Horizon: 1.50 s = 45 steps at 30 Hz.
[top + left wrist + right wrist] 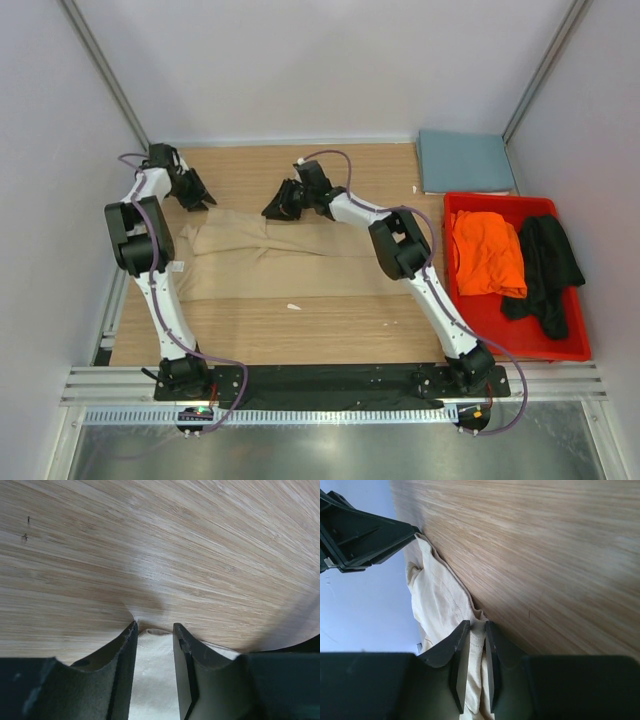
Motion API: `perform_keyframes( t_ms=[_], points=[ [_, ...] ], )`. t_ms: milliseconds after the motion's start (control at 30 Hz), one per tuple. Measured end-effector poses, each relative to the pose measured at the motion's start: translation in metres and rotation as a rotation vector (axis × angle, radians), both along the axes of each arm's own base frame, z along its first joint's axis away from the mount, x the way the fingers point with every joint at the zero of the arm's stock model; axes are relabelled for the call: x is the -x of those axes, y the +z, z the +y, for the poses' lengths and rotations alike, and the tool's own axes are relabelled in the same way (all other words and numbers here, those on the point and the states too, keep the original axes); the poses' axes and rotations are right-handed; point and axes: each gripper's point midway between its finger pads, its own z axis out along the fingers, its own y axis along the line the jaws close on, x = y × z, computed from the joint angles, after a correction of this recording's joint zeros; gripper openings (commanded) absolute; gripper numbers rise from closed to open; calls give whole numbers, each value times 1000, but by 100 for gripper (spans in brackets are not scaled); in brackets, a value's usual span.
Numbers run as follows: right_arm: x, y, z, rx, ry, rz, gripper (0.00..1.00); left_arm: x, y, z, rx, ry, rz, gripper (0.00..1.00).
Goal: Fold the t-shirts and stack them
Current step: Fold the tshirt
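Observation:
The tan t-shirt (290,262) lies spread on the wooden table, partly folded into a long band. My left gripper (197,200) is at its far left corner; in the left wrist view its jaws (154,627) stand apart astride the flat cloth edge (152,680). My right gripper (272,210) is at the far edge further right; its jaws (477,624) are close together with a raised fold of the tan cloth (440,595) between them, not yet pinched. The orange t-shirt (487,252) and the black t-shirt (545,265) lie crumpled in the bin. A folded slate blue-grey t-shirt (465,160) lies at the back right.
The red plastic bin (520,350) stands at the right edge of the table. A small white scrap (293,306) lies on the wood in front of the tan shirt. Grey walls close in the left, back and right.

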Motion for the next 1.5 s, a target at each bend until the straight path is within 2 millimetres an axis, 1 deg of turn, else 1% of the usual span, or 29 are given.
perform_keyframes(
  t_ms=[100, 133, 200, 233, 267, 367, 433, 567, 633, 700, 800, 833, 933, 967, 1033, 1100, 1167, 1233, 1367, 1433, 1500],
  points=[
    [-2, -2, 4, -20, 1, 13, 21, 0, -1, 1, -3, 0, 8, 29],
    [-2, -2, 4, -23, -1, 17, 20, -1, -2, 1, -3, 0, 9, 22],
    [-2, -3, 5, -27, -4, 25, 15, -2, -3, 1, 0, 0, 13, 16],
    [-3, -3, 6, -29, -5, 28, 14, -3, -4, 0, 6, -2, 14, 6],
    [-3, -3, 6, -31, -6, 31, 9, -3, -4, -1, 11, -4, 15, 1],
    [-4, -4, 8, -38, -8, 39, 4, -6, -5, -3, 27, -9, 17, 0],
    [-3, -4, 8, -43, -6, 45, 2, -6, -5, -3, 30, -9, 17, 0],
    [-1, 1, 10, -58, 10, 54, 2, -3, 0, -4, 37, 2, 26, 0],
    [2, 4, 10, -62, 19, 63, 2, -1, 11, -5, 39, 12, 15, 0],
    [5, 8, 9, -65, 24, 75, 2, 2, 27, -6, 37, 14, -4, 0],
    [13, 18, 7, -72, 30, 97, 2, 10, 57, -7, 27, 15, -47, 0],
    [15, 24, 7, -78, 31, 101, 1, 13, 68, -8, 23, 15, -64, 0],
    [20, 43, 7, -96, 38, 100, 1, 23, 91, -10, 16, 14, -91, 0],
    [22, 49, 7, -102, 41, 98, 1, 26, 96, -11, 14, 14, -97, 0],
    [29, 57, 6, -104, 46, 104, 2, 33, 101, -12, 16, 14, -95, 0],
    [40, 63, 4, -105, 53, 110, 1, 41, 100, -14, 19, 14, -79, 0],
    [53, 65, 2, -100, 61, 124, 1, 55, 94, -17, 24, 18, -43, 0],
    [65, 64, 1, -95, 71, 138, 1, 73, 84, -19, 28, 25, 5, 0],
    [88, 56, 3, -82, 98, 161, 1, 116, 68, -24, 22, 42, 110, 0],
    [98, 49, 5, -72, 112, 173, 1, 129, 68, -24, 11, 48, 132, 0],
    [107, 42, 7, -62, 123, 185, 1, 136, 74, -23, -7, 52, 133, 0]
  ],
)
